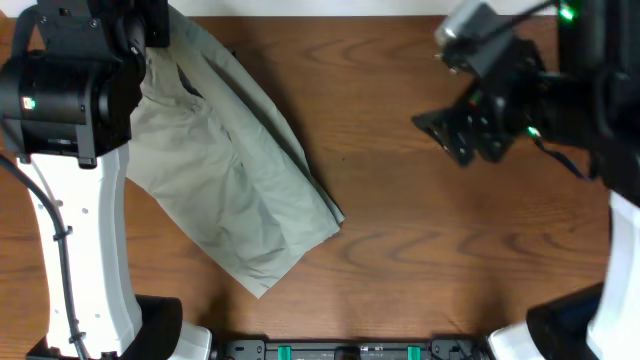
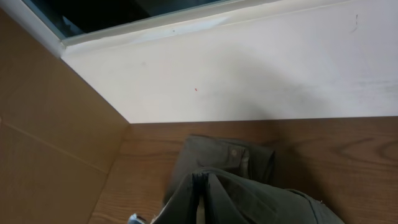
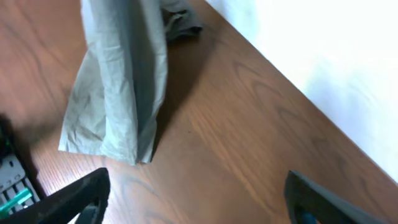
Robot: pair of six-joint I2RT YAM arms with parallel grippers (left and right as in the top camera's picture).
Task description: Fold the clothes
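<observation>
The clothes in view are pale khaki-green trousers (image 1: 240,200), lying folded lengthwise and slanting from the far left corner toward the table's middle front. My left arm (image 1: 70,90) hangs over their far end. In the left wrist view a ridge of the trousers (image 2: 249,193) is pinched up right at the camera, so the left gripper is shut on the cloth, with its dark fingers showing at the bottom centre. My right gripper (image 1: 445,130) hovers open over bare wood at the far right, well clear of the trousers (image 3: 118,81). Its fingertips (image 3: 87,196) stand wide apart with nothing between them.
The wooden table (image 1: 420,260) stretches bare between the trousers and the right arm. A white wall (image 2: 249,68) runs along the table's far edge just behind the left gripper. The arms' bases and a dark rail (image 1: 350,350) sit along the front edge.
</observation>
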